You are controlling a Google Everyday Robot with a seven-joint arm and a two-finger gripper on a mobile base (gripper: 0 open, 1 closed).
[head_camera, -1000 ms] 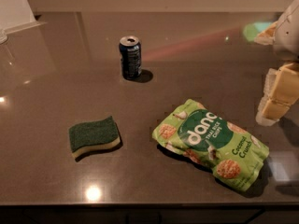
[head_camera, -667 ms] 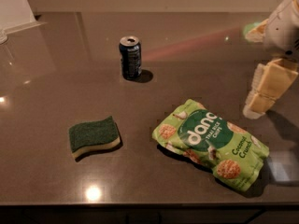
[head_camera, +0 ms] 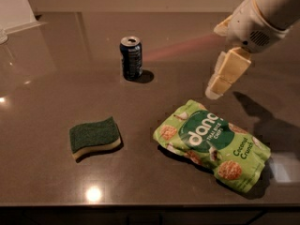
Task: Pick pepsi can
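The pepsi can (head_camera: 131,57) is a dark navy-blue can with a silver top. It stands upright on the dark tabletop (head_camera: 56,78), towards the back and left of centre. My gripper (head_camera: 215,89) hangs from the white arm that comes in from the upper right. Its pale yellow fingers point down and to the left, above the table. It is well to the right of the can and does not touch it. It holds nothing.
A green chips bag (head_camera: 212,143) lies flat at the front right, just below the gripper. A green sponge with a pale base (head_camera: 94,136) lies at the front left. The table's front edge runs along the bottom of the view.
The arm and gripper have moved left and further into view, towards the middle of the table. The can, sponge and bag have not moved.
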